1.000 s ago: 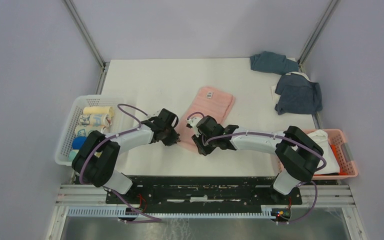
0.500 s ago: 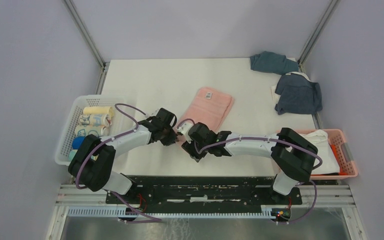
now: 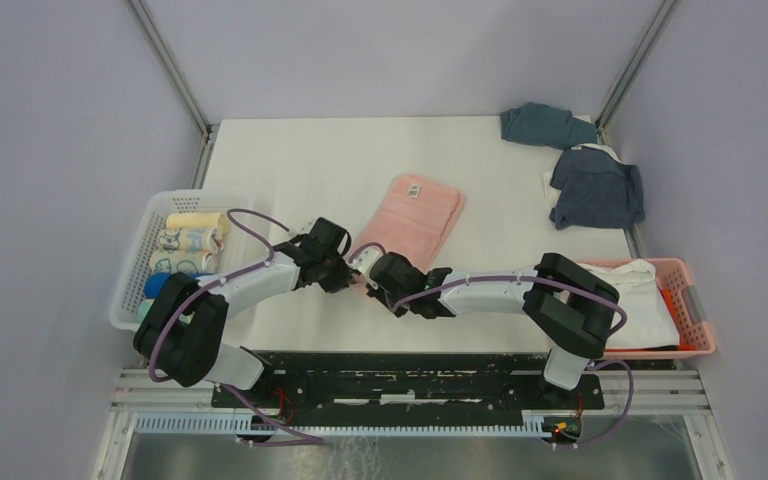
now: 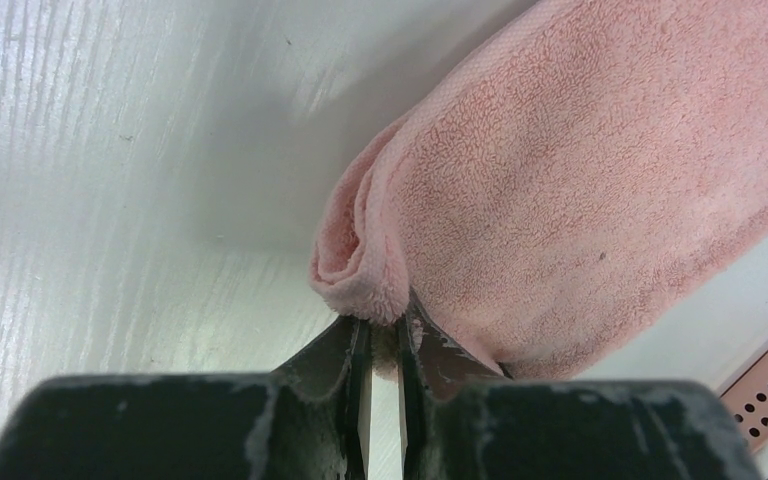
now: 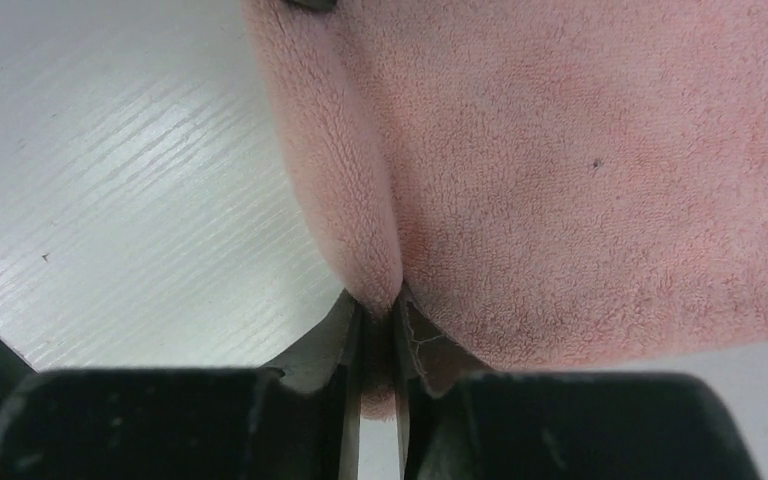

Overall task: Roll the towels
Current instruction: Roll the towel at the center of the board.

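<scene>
Left hand (image 4: 381,322) and right hand (image 5: 379,305) each pinch the pink towel (image 3: 415,212)

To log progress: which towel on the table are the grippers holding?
The pink towel: left gripper and right gripper pinch its near edge. The slate towel and navy towel lie apart, far right.

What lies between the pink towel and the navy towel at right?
Only bare table between pink towel and navy towel, per the top view.
</scene>
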Motion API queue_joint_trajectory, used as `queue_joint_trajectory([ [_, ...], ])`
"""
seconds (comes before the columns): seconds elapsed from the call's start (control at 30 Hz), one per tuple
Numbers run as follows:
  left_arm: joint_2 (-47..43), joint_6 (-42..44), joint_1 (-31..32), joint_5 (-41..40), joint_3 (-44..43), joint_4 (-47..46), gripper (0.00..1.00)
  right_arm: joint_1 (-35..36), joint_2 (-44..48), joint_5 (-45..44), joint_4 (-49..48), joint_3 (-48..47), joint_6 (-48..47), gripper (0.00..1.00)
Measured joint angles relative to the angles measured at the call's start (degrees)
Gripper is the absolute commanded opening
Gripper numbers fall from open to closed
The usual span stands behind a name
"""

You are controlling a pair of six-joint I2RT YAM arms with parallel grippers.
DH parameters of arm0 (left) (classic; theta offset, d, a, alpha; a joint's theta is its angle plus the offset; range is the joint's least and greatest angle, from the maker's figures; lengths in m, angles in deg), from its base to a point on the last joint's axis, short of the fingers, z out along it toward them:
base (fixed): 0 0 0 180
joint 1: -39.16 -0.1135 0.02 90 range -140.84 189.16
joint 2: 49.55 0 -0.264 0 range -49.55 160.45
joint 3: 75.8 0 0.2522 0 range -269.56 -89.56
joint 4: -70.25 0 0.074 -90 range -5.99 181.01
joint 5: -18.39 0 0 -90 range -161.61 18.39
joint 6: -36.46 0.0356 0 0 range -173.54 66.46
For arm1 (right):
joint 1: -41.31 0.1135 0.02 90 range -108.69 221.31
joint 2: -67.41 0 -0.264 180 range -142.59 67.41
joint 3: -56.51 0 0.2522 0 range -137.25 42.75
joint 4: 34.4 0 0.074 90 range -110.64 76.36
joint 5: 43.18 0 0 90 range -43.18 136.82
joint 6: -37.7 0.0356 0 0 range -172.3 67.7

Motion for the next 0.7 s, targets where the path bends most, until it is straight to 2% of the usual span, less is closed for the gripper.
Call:
queue_joint_trajectory([
  [0.1,-0.28,0.70,-0.11,0.00,0.00,0.04,0.27,-0.09,0.33,1.36,0.24,0.00,-0.02,0.01],
  [0.23,-2.23,1.97,-0.55,0.02,-0.02,1.16,0.43,-1.64,1.09,7.17,1.29,-0.02,1.07,0.00],
  [0.47,-8.94,3.50,-4.72,1.95,0.09,1.31,0.68,-10.43,0.94,27.12,1.53,-0.15,7.43,0.01],
  [0.7,-17.51,5.77,-11.80,7.10,4.48,0.42,0.77,-18.71,-4.26,44.87,-2.67,-0.37,16.33,0.02],
])
